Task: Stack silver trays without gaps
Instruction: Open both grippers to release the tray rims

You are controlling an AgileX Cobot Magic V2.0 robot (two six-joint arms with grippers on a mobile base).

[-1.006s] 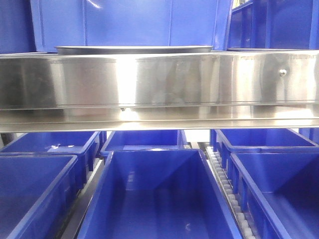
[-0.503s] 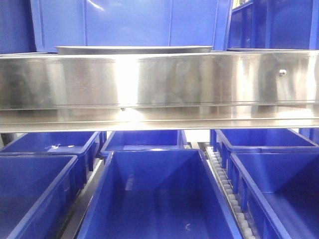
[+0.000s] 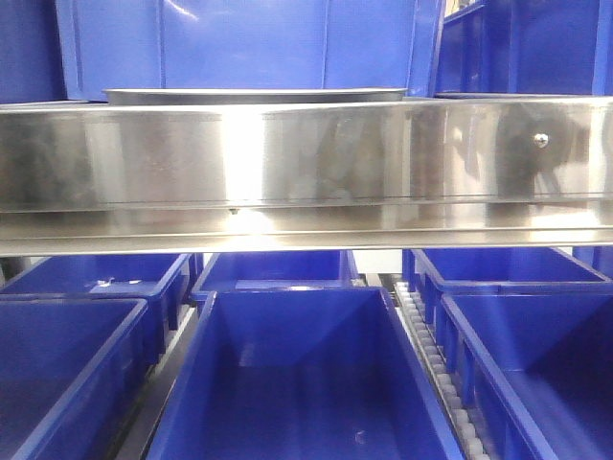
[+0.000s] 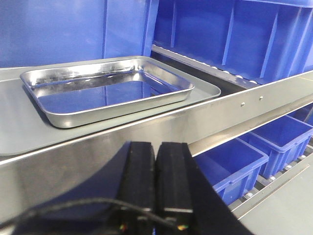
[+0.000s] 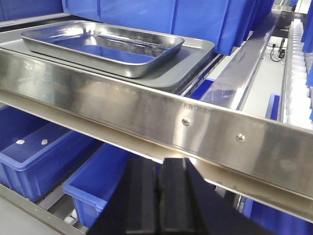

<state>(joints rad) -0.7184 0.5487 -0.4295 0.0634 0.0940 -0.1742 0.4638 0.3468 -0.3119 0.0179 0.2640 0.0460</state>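
On the shelf, behind its front rail [image 4: 254,105], one silver tray [image 4: 105,90] sits inside a wider grey tray [image 4: 205,92]; stacking looks done. Left tool [image 4: 155,183] and right tool [image 5: 159,196] closed, empty, below rail.

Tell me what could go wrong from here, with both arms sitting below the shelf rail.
1. Both grippers, left and right, sit shut below the rail; a straight lift toward the tray could strike its lip.
2. The tray rests on a flat grey tray and looks square on it; pushing one corner may slide it instead of seating it.
3. The front view shows only the tray's rim, so seating is hard to confirm from there.
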